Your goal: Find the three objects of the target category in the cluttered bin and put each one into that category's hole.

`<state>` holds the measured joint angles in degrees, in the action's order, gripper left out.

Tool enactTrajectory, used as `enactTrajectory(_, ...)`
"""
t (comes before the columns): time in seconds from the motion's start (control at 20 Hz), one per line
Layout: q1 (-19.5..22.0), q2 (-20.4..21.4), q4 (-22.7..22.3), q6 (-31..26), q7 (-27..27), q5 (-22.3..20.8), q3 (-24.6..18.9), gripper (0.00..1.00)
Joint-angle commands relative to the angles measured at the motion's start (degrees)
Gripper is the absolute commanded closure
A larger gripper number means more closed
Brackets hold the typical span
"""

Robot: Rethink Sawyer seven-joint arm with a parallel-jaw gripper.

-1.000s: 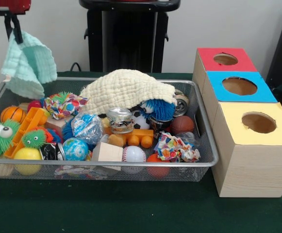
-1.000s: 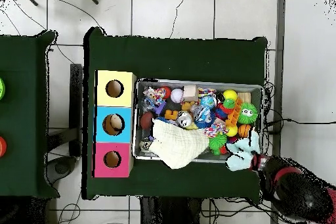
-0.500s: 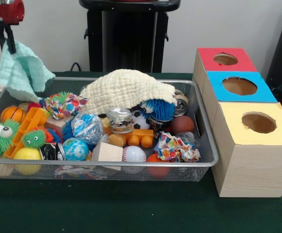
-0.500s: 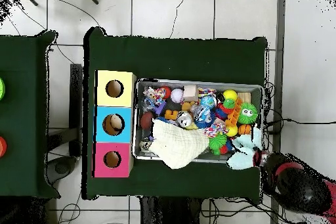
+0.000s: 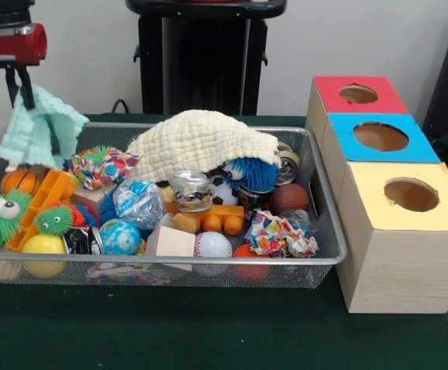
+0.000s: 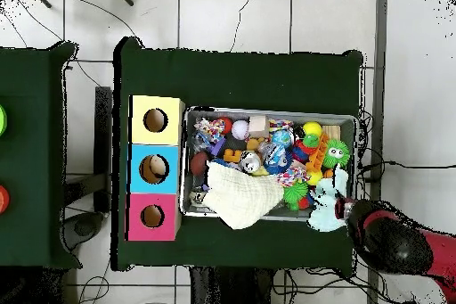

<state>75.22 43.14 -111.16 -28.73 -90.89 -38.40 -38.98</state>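
Evidently the gripper (image 5: 25,99) was clamped on a mint cloth (image 5: 40,127), holding it up over the bin (image 5: 328,231) corner to uncover toys beneath, while a cream cloth (image 5: 200,142) draped the middle and the boxes (image 5: 393,223) stood beside.

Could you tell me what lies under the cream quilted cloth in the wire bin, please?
Below the cream quilted cloth's front edge a spiky blue ball and a black-and-white ball peek out. Whatever sits beneath its middle is covered and cannot be seen.
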Motion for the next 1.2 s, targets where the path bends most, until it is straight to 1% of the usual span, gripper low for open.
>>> enactTrajectory(0.05,-2.78,-4.05,5.63,-0.72,7.43,-6.38,0.49,1.00)
enactTrajectory(0.2,-3.91,-5.34,6.20,0.74,5.70,-8.22,1.51,1.00)
enactTrajectory(0.35,-4.60,-5.67,6.16,1.49,4.50,-8.72,1.71,1.00)
enactTrajectory(0.55,-4.38,-5.43,5.73,1.06,4.58,-7.87,0.52,1.00)
enactTrajectory(0.65,-3.82,-5.58,5.48,1.84,5.25,-7.90,-0.51,1.00)
enactTrajectory(0.7,-2.87,-6.05,5.09,3.01,5.45,-7.62,-1.55,0.00)
enactTrajectory(0.85,-2.86,-5.84,4.45,4.01,3.02,-6.70,-1.08,0.00)
enactTrajectory(1.0,-3.55,-4.61,3.56,4.13,1.08,-6.03,-0.47,0.00)
enactTrajectory(1.2,-4.87,-1.46,2.38,1.09,0.00,-3.79,0.02,0.00)
